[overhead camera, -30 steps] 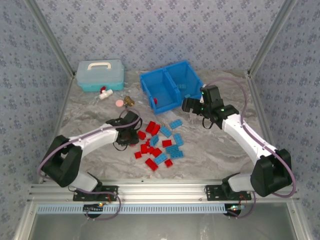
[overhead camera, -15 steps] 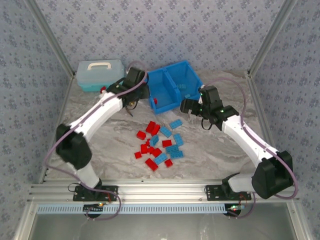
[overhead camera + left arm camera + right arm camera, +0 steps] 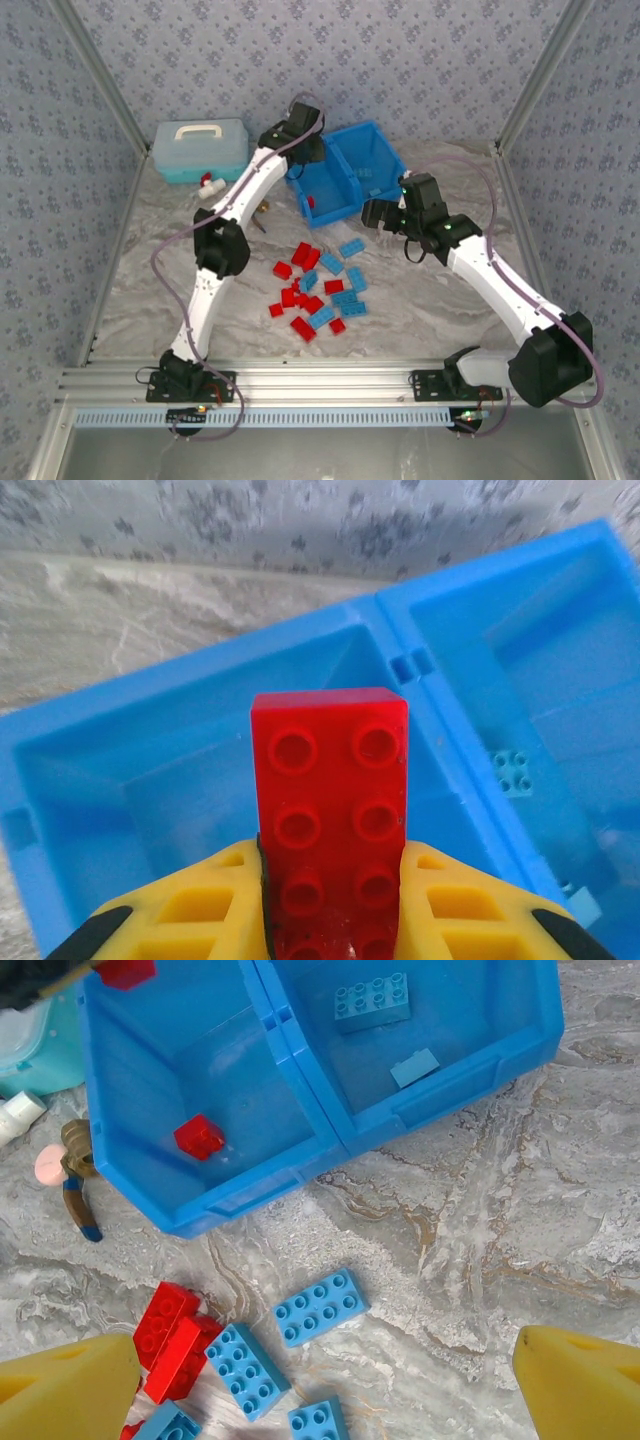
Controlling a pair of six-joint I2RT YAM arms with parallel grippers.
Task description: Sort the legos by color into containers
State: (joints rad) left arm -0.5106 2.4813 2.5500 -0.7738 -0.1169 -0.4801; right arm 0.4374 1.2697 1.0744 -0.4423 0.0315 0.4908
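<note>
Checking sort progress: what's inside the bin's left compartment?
One red lego lies in the left compartment. The left gripper, shut on a second red lego, hangs above, hiding a far corner.

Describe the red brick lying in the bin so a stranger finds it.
Find the blue bin at the far side of the table. On the floor of its left compartment lies one small red brick. It is the only red one lying in the bin; the right compartment holds blue ones.

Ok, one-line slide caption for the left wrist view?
Left claw holds a red brick over one compartment of the blue bin; a light blue brick lies in the other.
</note>
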